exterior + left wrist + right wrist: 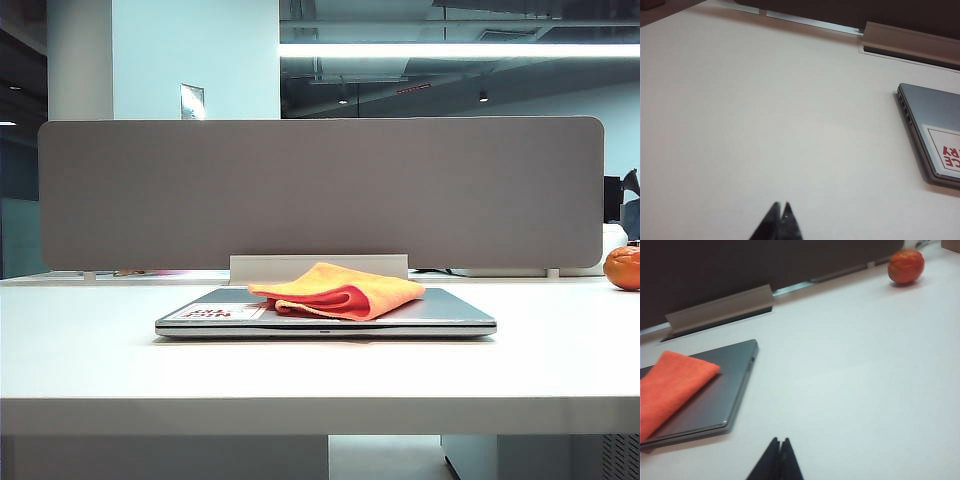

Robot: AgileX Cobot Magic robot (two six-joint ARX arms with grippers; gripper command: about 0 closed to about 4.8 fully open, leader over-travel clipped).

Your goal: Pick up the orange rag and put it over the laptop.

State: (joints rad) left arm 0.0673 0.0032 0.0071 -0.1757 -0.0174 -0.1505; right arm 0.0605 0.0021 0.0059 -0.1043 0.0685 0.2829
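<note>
1. The orange rag [338,289] lies folded on the closed lid of the laptop [440,312] — draped over its middle, sticker corner bare.
2. Left gripper [779,206]: fingertips pressed together, over bare white table [765,125], beside the laptop's sticker end.
3. Right gripper [780,441]: tips pressed together too, holding nothing — near the laptop's other end.
4. A round orange ball [906,266] sits well apart by the grey divider [320,190].

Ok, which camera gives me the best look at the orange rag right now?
The exterior view: the whole orange rag shows, folded, lying on the closed laptop lid. The right wrist view shows only part of it, cut off at the frame edge, beyond the shut right pincer. The left wrist view shows none, only a laptop corner and the shut left pincer.
</note>
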